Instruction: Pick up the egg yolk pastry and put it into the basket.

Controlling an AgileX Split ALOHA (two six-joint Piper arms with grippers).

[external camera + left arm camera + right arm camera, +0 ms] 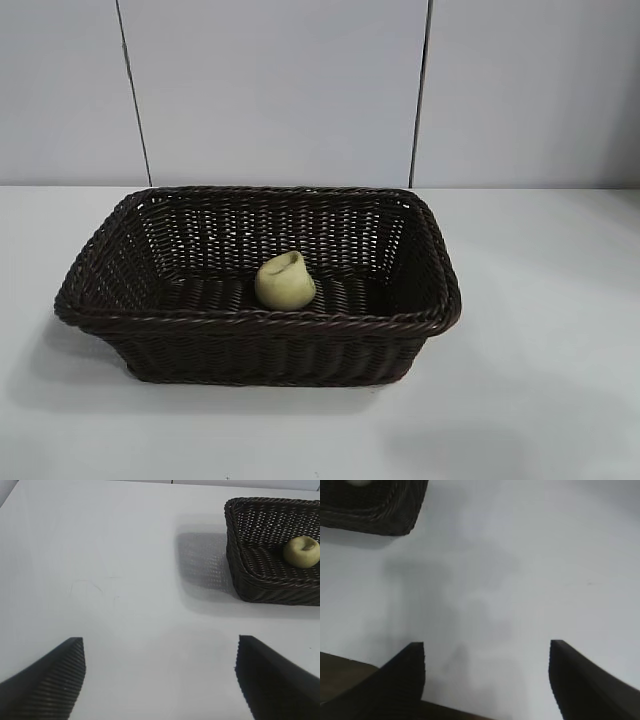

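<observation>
The pale yellow egg yolk pastry (285, 282) lies inside the dark brown woven basket (120, 318), on its floor near the front wall. Neither arm shows in the exterior view. In the left wrist view the basket (235, 545) and the pastry (301, 551) sit far off, and my left gripper (161, 652) hangs open over bare white table with nothing between its fingers. My right gripper (487, 655) is open too, over bare table, with a corner of the basket (385, 517) far from it.
The white table (540, 330) spreads on all sides of the basket. A pale panelled wall (280, 90) stands behind the table's far edge. A brown edge (340, 672) shows beside my right gripper's finger.
</observation>
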